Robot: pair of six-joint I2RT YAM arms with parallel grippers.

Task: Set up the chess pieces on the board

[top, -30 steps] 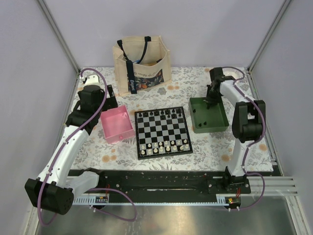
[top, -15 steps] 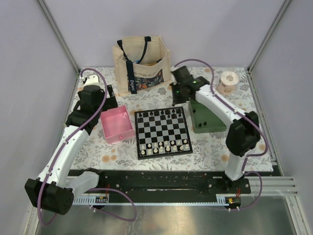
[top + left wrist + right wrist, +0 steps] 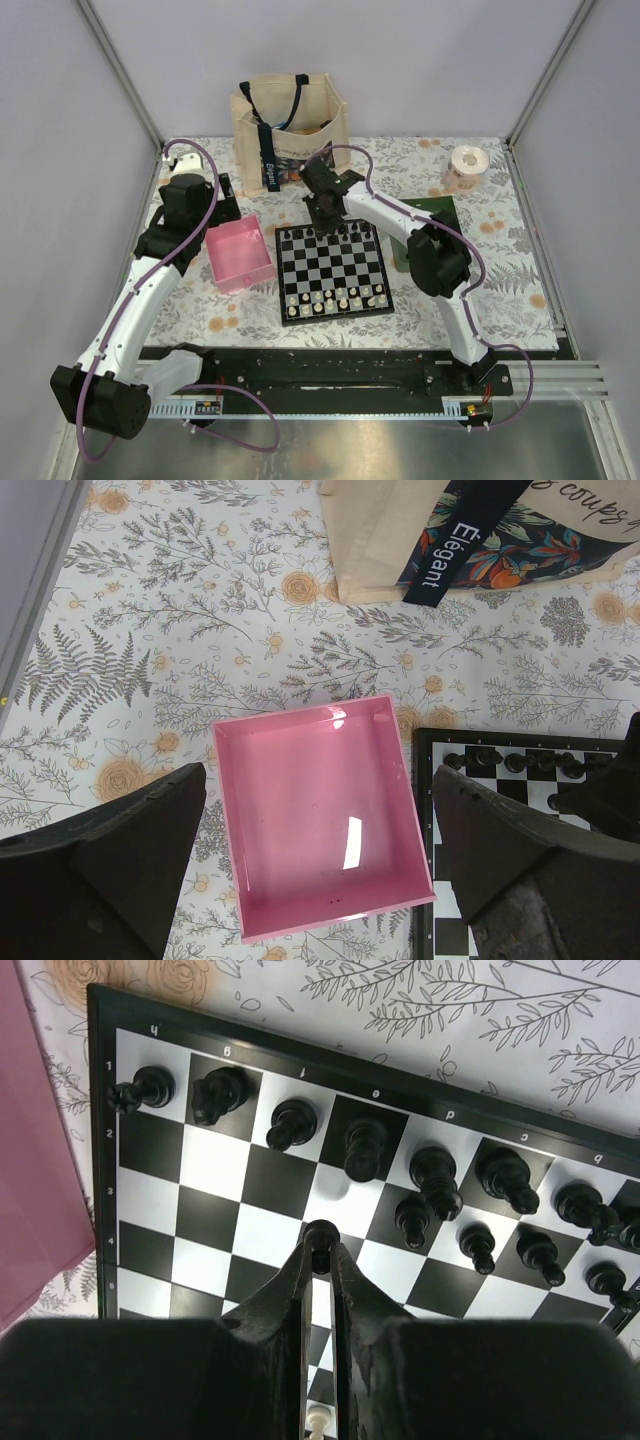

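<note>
The board (image 3: 330, 262) lies mid-table, with black chess pieces (image 3: 345, 233) along its far rows and white ones near. My right gripper (image 3: 322, 222) hangs over the board's far left part. In the right wrist view it (image 3: 321, 1250) is shut on a black pawn (image 3: 322, 1233), above the squares just inside the back rows of black pieces (image 3: 365, 1146). My left gripper (image 3: 318, 780) stands open above the pink tray (image 3: 300, 715), nothing between its fingers.
The pink tray (image 3: 240, 258) sits left of the board. A green tray (image 3: 438, 207) on the right is partly hidden by the right arm. A cloth bag (image 3: 290, 130) stands at the back and a tape roll (image 3: 465, 165) at the back right.
My right arm has swung left from the green tray to the board's far side, jaws still narrow. The left arm has not moved.
</note>
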